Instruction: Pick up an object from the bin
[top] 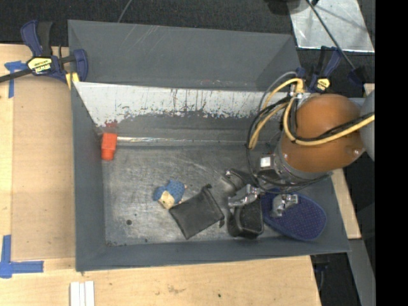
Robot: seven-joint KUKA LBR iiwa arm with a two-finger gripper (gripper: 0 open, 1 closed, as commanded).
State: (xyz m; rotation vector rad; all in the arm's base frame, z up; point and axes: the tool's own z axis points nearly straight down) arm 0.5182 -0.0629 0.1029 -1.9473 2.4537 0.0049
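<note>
Claw (pixel 258 200) low over black lump (pixel 247 223), partly hiding blue oval pad (pixel 307 220); opening unreadable.

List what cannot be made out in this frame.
Camera view:
Black thing under the gripper: its upper part is covered by the gripper; kind unclear.
Blue oval pad: left end hidden beneath the wrist.
Small blue-and-cream thing, bin middle: too small to identify.

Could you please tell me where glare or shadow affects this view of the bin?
Camera view: bright glare on the bin's back wall; the gripper shadows the floor beneath it, where the black thing is hard to outline; the orange block is evenly lit.
</note>
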